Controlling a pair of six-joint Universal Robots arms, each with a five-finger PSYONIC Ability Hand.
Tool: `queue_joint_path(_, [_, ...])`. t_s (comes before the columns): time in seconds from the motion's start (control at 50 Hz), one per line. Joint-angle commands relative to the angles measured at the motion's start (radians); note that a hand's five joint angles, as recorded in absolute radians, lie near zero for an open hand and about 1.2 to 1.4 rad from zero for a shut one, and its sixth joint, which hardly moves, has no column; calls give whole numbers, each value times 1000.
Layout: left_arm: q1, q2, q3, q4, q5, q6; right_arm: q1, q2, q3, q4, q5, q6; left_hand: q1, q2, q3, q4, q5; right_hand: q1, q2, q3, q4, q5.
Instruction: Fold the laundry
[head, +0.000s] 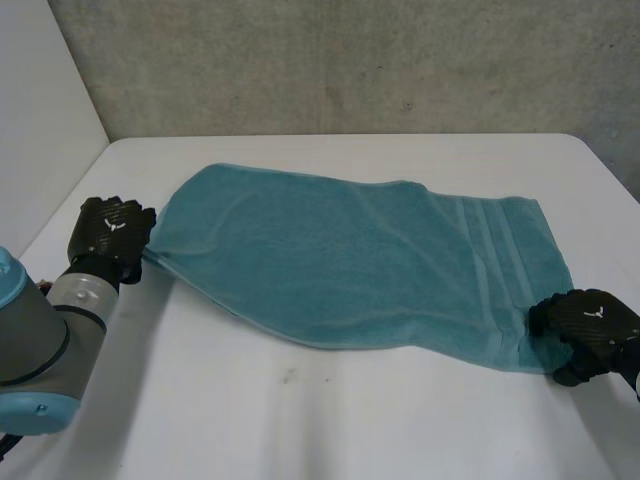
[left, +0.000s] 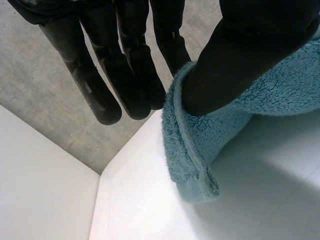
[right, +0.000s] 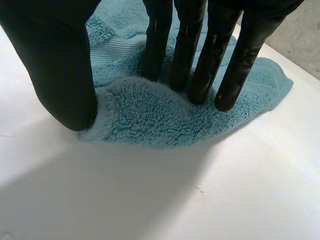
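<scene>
A teal towel (head: 350, 260) lies spread flat across the white table (head: 300, 420), its long side running left to right. My left hand (head: 112, 232) is at the towel's left corner. In the left wrist view the thumb (left: 240, 50) presses the towel's edge (left: 200, 150) against the straight fingers (left: 120, 75), and the corner hangs a little above the table. My right hand (head: 585, 325) is on the near right corner. There the fingers (right: 200, 55) push down into the towel (right: 150, 120) and the thumb (right: 55, 65) stands at its hem, with a ridge of cloth bunched between them.
A grey concrete wall (head: 350, 60) rises behind the table, and a white wall (head: 40, 110) stands at the left. The table's left edge runs close beside my left hand. Bare tabletop lies in front of the towel.
</scene>
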Motion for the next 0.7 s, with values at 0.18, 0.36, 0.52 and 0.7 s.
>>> queue_joint_path(0.18, [3, -6, 2, 1, 2, 0, 9, 51, -64, -13, 14, 10, 279, 195, 202, 200, 229, 341, 253, 257, 260, 271])
queue_joint_path(0.36, [6, -8, 3, 1, 0, 0, 11, 65, -95, -13, 59, 17, 279, 195, 202, 200, 229, 807, 719, 723, 726, 737])
queue_joint_path(0.52, [6, 0, -1, -8, -3, 9, 6, 24, -115, -9, 89, 102, 279, 195, 202, 200, 229, 807, 719, 723, 726, 737])
queue_joint_path(0.7, [3, 83, -20, -214, -1, 67, -1, -160, -165, 132, 102, 164, 279, 195, 202, 200, 229, 807, 719, 723, 726, 737])
